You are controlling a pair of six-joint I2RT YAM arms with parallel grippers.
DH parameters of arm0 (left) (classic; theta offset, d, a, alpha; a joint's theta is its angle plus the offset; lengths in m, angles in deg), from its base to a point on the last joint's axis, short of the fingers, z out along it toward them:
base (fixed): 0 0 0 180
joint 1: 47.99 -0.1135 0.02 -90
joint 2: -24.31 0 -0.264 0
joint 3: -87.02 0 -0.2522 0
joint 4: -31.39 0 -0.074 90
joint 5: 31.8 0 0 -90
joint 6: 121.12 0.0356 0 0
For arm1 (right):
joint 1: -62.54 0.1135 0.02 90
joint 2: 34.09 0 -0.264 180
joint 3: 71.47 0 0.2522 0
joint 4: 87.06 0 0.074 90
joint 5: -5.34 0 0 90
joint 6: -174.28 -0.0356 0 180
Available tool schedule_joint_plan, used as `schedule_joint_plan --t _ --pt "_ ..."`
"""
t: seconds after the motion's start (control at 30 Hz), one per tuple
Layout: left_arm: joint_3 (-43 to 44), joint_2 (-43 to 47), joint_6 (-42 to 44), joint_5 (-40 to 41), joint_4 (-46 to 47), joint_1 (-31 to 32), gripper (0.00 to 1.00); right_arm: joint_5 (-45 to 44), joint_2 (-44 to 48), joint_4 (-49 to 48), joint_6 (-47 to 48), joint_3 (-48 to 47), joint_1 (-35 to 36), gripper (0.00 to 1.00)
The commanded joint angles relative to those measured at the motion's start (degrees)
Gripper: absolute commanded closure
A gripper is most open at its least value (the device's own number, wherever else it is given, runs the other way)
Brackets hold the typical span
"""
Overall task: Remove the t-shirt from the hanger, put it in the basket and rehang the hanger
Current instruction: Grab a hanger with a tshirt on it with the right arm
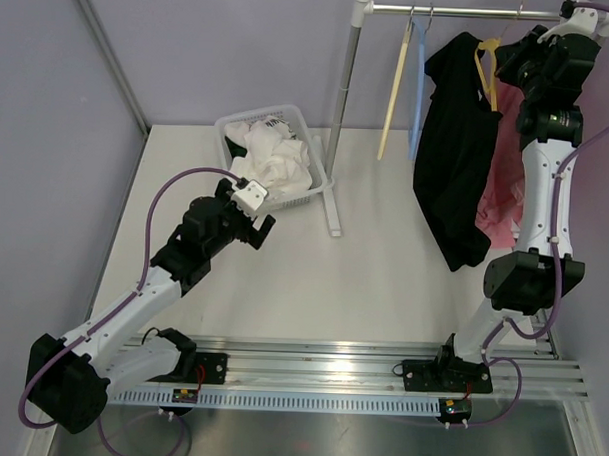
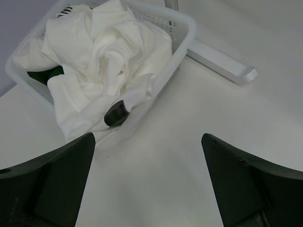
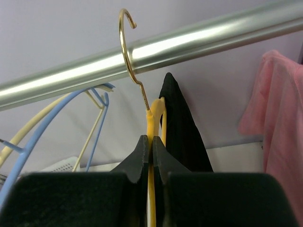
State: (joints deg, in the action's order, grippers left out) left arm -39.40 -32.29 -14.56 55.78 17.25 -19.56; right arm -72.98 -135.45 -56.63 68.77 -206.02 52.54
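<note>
The matte white desk [image 1: 383,281] is crossed at the back by a polished steel rail [image 3: 199,42], where the limp black t-shirt [image 1: 452,163] is hung; crumpled white cloth is heaped in the slotted plastic basket [image 2: 189,23]. Unhooking seems in hand: the slick neck of the yellow hanger [image 3: 155,118] is pinched by the right fingers [image 3: 139,158], so a lift clear of the rail is called for. The left fingers [image 2: 57,175] are held wide, empty.
</note>
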Motion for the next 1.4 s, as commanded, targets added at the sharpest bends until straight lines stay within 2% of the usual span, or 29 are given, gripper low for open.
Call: schedule_joint_plan --t 0.0,0.3,0.33,0.43,0.83,1.0,1.37 --pt "0.1 0.8 0.7 -0.6 2.5 0.3 0.01 -1.7 -1.1 -0.4 1.8 -4.9 0.4 0.95" --pt "0.0 0.6 0.8 -0.7 2.4 0.5 0.01 -2.3 -1.6 -0.1 2.2 -5.2 0.4 0.84" --pt "0.0 0.6 0.8 -0.7 2.3 0.5 0.01 -2.4 -1.6 0.0 2.6 -5.2 0.4 0.78" --pt "0.0 0.6 0.9 -0.7 2.3 0.6 0.01 -2.7 -1.5 -0.6 3.1 -4.4 0.4 0.70" --pt "0.0 0.5 1.0 -0.8 2.2 0.6 0.01 -6.5 -2.4 1.6 5.7 -5.6 0.4 0.64" --pt "0.0 0.6 1.0 -0.8 2.2 0.6 0.01 -7.1 -4.1 4.9 6.9 -8.8 0.4 0.60" --pt "0.2 0.3 1.1 -0.8 2.1 0.7 0.01 -3.4 -5.3 6.6 9.0 -10.1 0.4 0.55"
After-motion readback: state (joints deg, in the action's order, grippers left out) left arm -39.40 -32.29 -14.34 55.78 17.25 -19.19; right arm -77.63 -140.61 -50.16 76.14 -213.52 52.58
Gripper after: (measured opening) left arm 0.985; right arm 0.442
